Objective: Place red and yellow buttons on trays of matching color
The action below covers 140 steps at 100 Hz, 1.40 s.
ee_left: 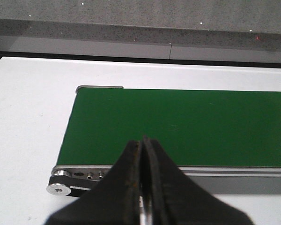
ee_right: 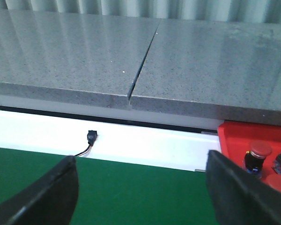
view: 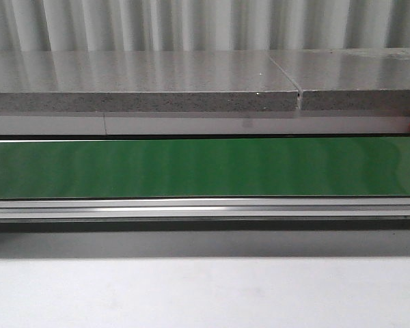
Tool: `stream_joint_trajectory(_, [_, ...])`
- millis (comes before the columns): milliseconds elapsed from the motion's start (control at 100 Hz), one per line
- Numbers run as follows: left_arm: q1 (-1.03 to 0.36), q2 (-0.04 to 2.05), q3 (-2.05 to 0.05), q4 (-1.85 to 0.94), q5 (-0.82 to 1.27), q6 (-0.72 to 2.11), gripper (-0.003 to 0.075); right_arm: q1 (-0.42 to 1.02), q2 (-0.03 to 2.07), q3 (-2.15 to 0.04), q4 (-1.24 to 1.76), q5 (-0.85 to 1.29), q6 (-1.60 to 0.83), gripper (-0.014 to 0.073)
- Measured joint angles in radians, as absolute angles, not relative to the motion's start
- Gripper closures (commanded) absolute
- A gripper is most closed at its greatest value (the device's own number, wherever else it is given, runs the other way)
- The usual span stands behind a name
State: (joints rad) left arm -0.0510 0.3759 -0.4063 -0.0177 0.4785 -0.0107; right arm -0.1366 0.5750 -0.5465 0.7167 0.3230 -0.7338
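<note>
The green belt (view: pixel 191 167) carries nothing, so the left arm seems to wait: the left fingers (ee_left: pixel 143 154) are clenched empty over its end. The right fingers (ee_right: pixel 215 173) are spread wide beside the red tray (ee_right: pixel 239 136), which already holds red buttons (ee_right: pixel 261 150); no yellow ones show.

The light is bright and even. Pale shiny stripes lie on the grey stone ledge (view: pixel 143 82) and the green belt (view: pixel 191 167). The close dark fingers (ee_left: pixel 131 187) look blurry.

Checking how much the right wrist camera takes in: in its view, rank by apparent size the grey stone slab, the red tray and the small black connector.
1. Grey stone slab
2. Red tray, only partly in frame
3. Black connector
</note>
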Motion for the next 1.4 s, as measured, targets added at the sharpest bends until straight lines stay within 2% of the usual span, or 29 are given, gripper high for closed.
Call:
stream_joint_trajectory(70, [-0.051, 0.376, -0.406, -0.018, 0.479, -0.011, 0.0741, -0.137, 0.490, -0.503, 0.717, 0.345, -0.738, 0.0101])
stream_joint_trajectory(140, [-0.051, 0.376, -0.406, -0.018, 0.479, -0.011, 0.0741, -0.137, 0.415, -0.467, 0.717, 0.372, -0.738, 0.0199])
stream_joint_trajectory(330, [-0.051, 0.376, -0.406, -0.018, 0.479, -0.011, 0.0741, -0.137, 0.278, -0.429, 0.715, 0.432, -0.741, 0.0578])
stream_joint_trajectory(390, [-0.051, 0.376, -0.406, -0.018, 0.479, -0.011, 0.0741, -0.137, 0.266, -0.429, 0.715, 0.441, -0.741, 0.0669])
stream_joint_trajectory(1400, [-0.051, 0.376, -0.406, -0.018, 0.479, -0.011, 0.0741, -0.121, 0.264, -0.420, 0.713, 0.447, -0.743, 0.0662])
